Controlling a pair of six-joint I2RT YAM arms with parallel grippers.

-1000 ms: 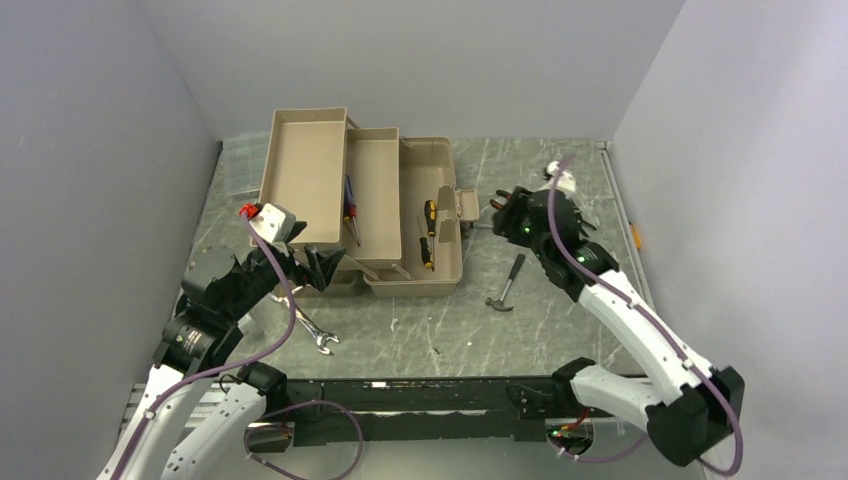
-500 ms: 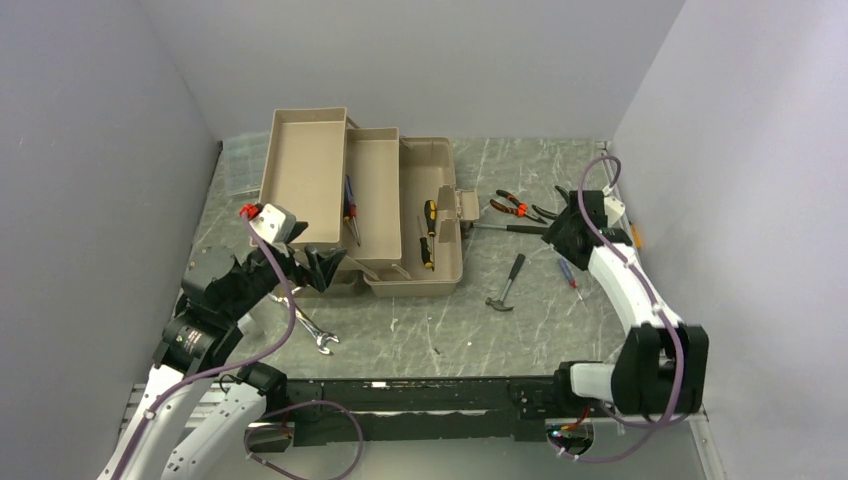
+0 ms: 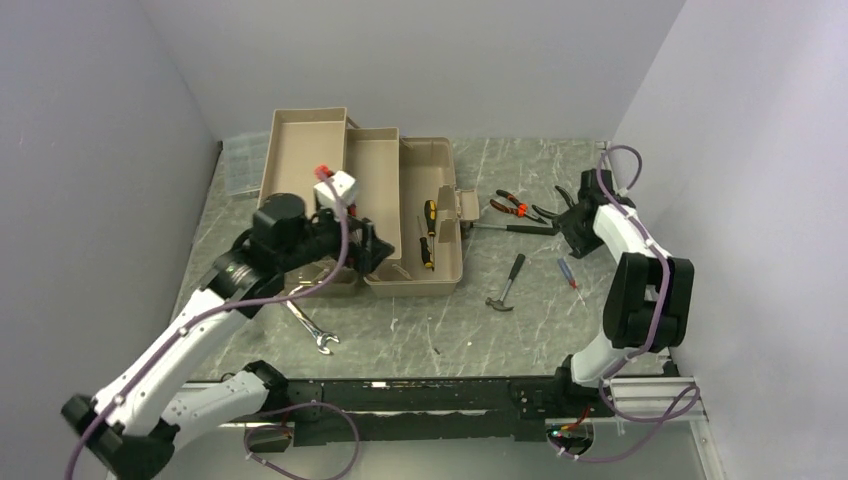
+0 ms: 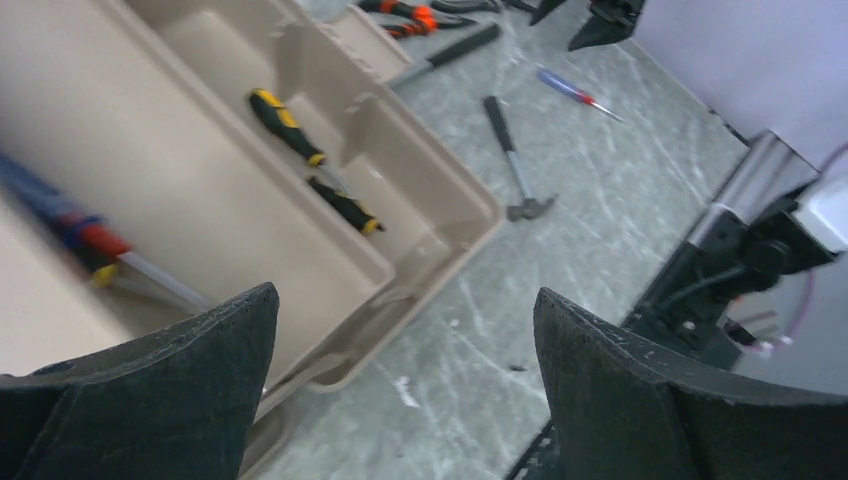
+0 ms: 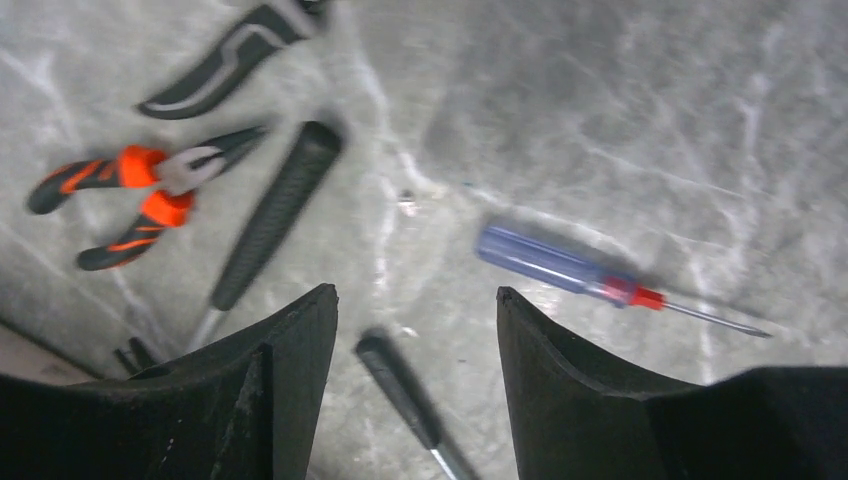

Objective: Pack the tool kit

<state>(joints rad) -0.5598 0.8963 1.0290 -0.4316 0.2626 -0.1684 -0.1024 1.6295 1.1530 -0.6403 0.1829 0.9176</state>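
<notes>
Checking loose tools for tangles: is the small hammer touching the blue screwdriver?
Apart. The top view shows bare table between the small hammer and the blue screwdriver; the left wrist view agrees.

Left gripper point(image 3: 372, 250) forward, over toolbox point(image 3: 440, 160)

Grey marbled desk point(image 3: 450, 330), scuffed w/ pale scratches; small dark speck point(image 3: 436, 350) nr the front. Clear compartmented organiser box point(image 3: 240, 165) lies flat at far-left back corner, close by the left wall. Plain grey walls point(image 3: 420, 60) on 3 sides. Black rail point(image 3: 420, 395) runs along near edge, metal strip point(image 3: 618, 200) along rt edge.
</notes>
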